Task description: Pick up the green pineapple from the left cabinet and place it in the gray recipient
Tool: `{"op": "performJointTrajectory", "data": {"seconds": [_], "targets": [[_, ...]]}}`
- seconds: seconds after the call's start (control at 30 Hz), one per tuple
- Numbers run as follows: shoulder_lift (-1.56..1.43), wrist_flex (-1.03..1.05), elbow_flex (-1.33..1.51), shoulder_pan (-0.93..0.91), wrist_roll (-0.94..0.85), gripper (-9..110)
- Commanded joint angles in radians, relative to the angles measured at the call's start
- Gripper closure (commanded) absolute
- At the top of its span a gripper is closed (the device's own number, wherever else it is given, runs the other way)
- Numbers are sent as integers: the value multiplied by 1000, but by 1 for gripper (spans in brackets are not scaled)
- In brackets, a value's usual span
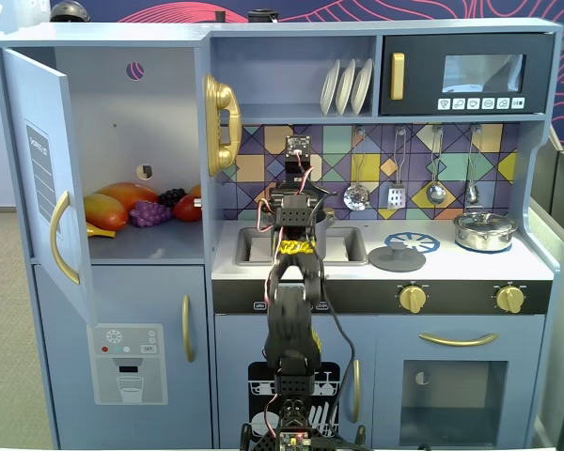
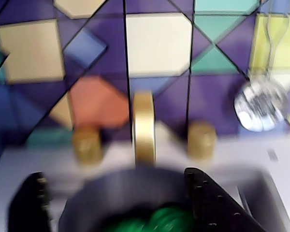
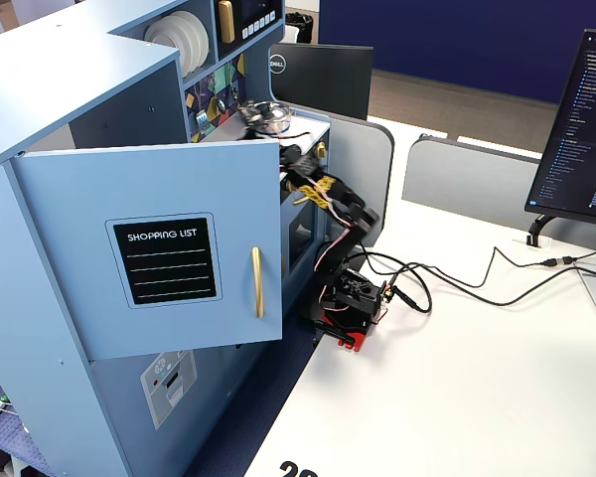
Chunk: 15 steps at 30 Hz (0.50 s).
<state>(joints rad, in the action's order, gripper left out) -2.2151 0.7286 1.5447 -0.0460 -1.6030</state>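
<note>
In the wrist view my gripper (image 2: 113, 175) is open, its two black fingers (image 2: 208, 198) spread wide on either side of the gray recipient (image 2: 125, 193). The green pineapple (image 2: 159, 222) lies inside the pot, free of the fingers; the picture is blurred. The pot stands in the sink in front of the gold faucet (image 2: 144, 128). In a fixed view the arm (image 1: 291, 282) reaches over the sink and hides the pot and the pineapple. The left cabinet (image 1: 132, 141) stands with its door (image 1: 38, 178) swung open.
A mango (image 1: 122, 197), purple grapes (image 1: 150, 213) and other fruit stay on the cabinet shelf. A silver lidded pot (image 1: 484, 230) sits on the stove at the right, a dark lid (image 1: 397, 257) beside the sink. The open door (image 3: 159, 258) juts out beside the arm (image 3: 328, 199).
</note>
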Motion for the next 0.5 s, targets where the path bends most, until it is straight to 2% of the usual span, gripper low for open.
{"op": "performJointTrajectory", "data": {"seconds": [0.0, 0.17, 0.27, 0.4, 0.47], "targets": [[-380, 350, 158, 14, 44, 79], [-775, 603, 565, -21, 48, 83], [-894, 695, 749, -57, -6, 86], [-916, 712, 957, -64, -8, 89], [-874, 650, 1060, -52, -2, 91]]}}
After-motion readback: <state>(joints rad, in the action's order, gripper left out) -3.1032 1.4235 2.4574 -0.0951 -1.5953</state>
